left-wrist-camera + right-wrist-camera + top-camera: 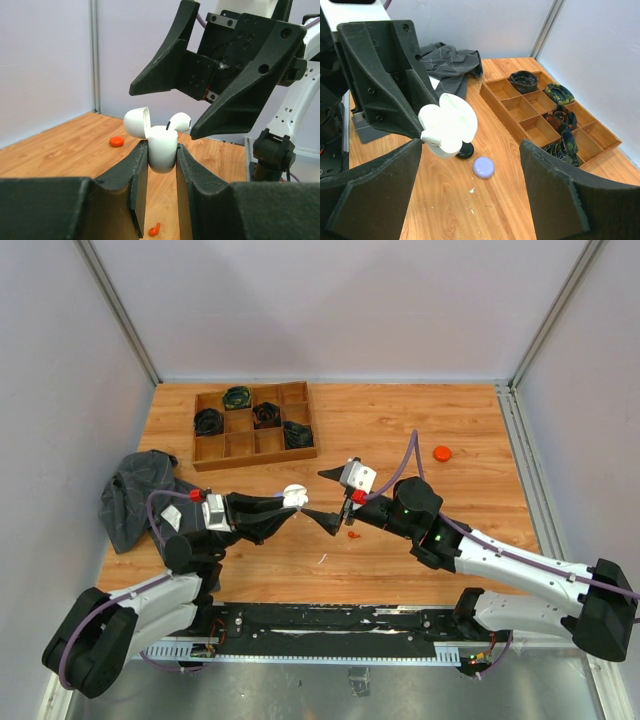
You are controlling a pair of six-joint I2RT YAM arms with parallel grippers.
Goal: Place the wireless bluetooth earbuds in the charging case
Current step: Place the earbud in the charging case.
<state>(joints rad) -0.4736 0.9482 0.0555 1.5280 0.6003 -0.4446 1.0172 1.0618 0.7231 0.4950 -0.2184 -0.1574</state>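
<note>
My left gripper is shut on the white charging case and holds it upright above the table, with its lid flipped open. A white earbud sticks out of the case's top, tilted. My right gripper hangs just beyond the case, open, and its lower fingertip is beside that earbud with nothing held. From above, the case sits between the left gripper and the right gripper. A tiny orange-red hooked piece lies on the table below.
A lavender puck and a black round piece lie on the table under the case. An orange puck sits to the right. A wooden compartment tray with rolled ties stands at the back left. Grey cloth lies by the left arm.
</note>
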